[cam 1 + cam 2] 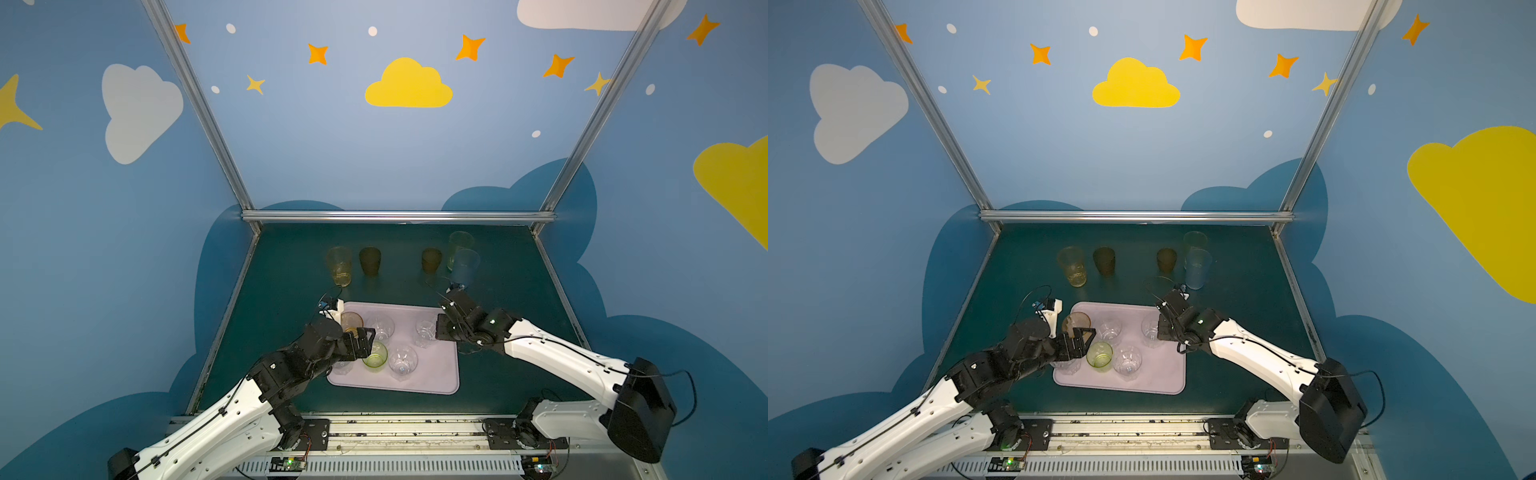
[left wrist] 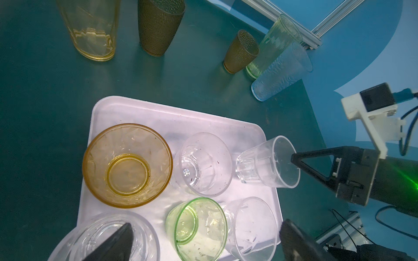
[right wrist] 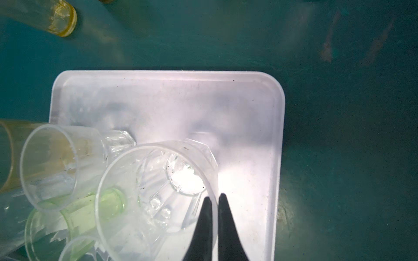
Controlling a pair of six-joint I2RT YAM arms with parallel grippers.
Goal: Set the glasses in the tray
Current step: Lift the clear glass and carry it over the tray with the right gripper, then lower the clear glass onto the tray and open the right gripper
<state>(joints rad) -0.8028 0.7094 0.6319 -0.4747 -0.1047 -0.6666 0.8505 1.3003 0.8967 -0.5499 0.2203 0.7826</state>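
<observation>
Your left gripper [image 2: 205, 226] hangs spread wide above the short green glass [image 1: 375, 355], at about eight o'clock in the tray [image 1: 438, 374]. Your right gripper [image 3: 213, 201] is closed narrow, apparently pinching the rim of a clear glass [image 3: 158, 192] at the tray's two o'clock. Toward twelve o'clock, on the mat [image 1: 291, 291], stand the yellow glass [image 1: 340, 266], two brown glasses [image 1: 370, 261] [image 1: 431, 260], the tall green glass [image 1: 459, 245] and the blue glass [image 1: 465, 268].

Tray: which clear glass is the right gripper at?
The clear glass nearest the tray's far right corner: the right gripper's shut tips pinch its rim, and it stands farthest right of the four.
</observation>
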